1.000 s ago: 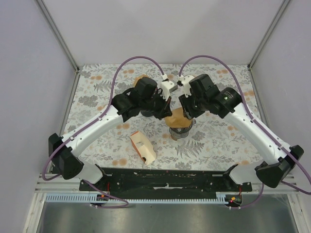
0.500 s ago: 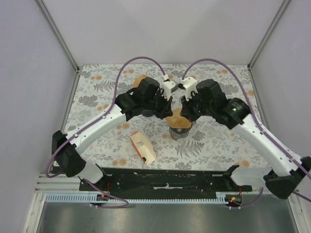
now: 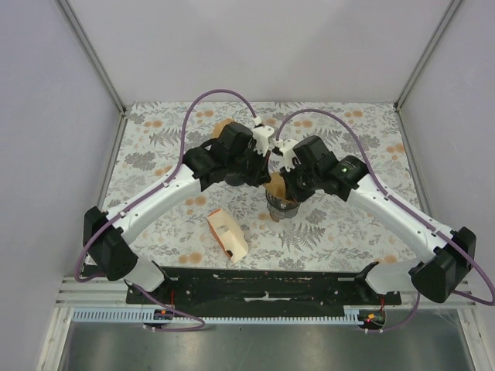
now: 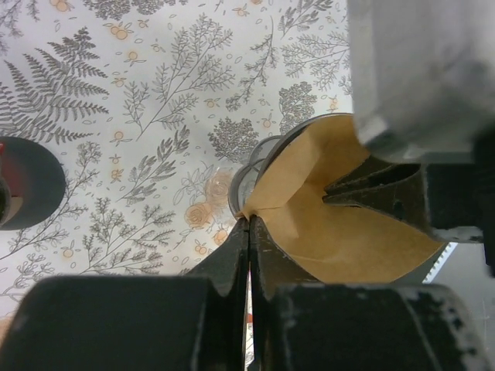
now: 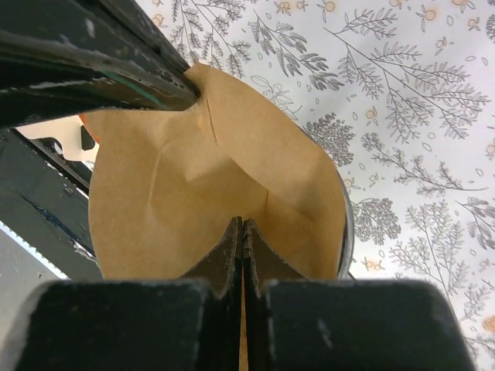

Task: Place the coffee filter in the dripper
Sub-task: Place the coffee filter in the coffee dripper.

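Note:
The brown paper coffee filter point(image 3: 275, 188) is spread open over the clear dripper point(image 3: 283, 209) at the table's middle. My left gripper point(image 3: 264, 168) is shut on the filter's left corner; in the left wrist view the tips point(image 4: 248, 222) pinch the filter point(image 4: 332, 232) beside the dripper's glass rim point(image 4: 261, 154). My right gripper point(image 3: 289, 184) is shut inside the open filter; in the right wrist view the tips point(image 5: 243, 224) are over the middle of the paper, with the dripper's rim point(image 5: 347, 220) at its right. The dripper's inside is hidden by the paper.
A pack of filters point(image 3: 227, 234) lies on the floral cloth in front of the left arm. A tan object point(image 3: 223, 125) sits behind the left arm. A dark round object point(image 4: 27, 182) is at the left in the left wrist view.
My right gripper has moved left and lower, toward the left gripper. The filter has come down closer onto the dripper. The left gripper has barely moved.

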Available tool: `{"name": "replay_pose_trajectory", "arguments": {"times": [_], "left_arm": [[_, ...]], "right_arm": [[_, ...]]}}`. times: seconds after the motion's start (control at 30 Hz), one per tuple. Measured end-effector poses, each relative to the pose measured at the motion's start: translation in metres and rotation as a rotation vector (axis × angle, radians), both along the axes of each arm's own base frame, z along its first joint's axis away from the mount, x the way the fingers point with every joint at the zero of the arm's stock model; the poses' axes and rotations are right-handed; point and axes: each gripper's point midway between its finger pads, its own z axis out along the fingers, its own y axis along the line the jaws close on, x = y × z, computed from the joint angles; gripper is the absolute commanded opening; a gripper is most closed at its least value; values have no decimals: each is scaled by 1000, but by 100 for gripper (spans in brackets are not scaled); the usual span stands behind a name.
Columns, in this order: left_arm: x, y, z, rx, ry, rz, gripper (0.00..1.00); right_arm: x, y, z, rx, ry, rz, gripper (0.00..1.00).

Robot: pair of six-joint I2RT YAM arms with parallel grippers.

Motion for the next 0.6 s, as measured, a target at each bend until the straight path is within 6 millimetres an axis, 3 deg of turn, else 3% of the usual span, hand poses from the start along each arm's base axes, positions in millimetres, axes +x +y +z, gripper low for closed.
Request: {"name": "replay_pose_trajectory", "arguments": {"times": [0.17,0.37,0.6], "left_arm": [[0,-2,8,-16,-7,-9,24],[2,-2,22,-31,-17,-2,44],[10,13,43,-100,1,36,50]], "right_arm": [[-6,-4,-12,-15,31,-8,0],[-8,1,-12,-12,24,7,0],[-8,9,-33,-73,62,22,0]]}}
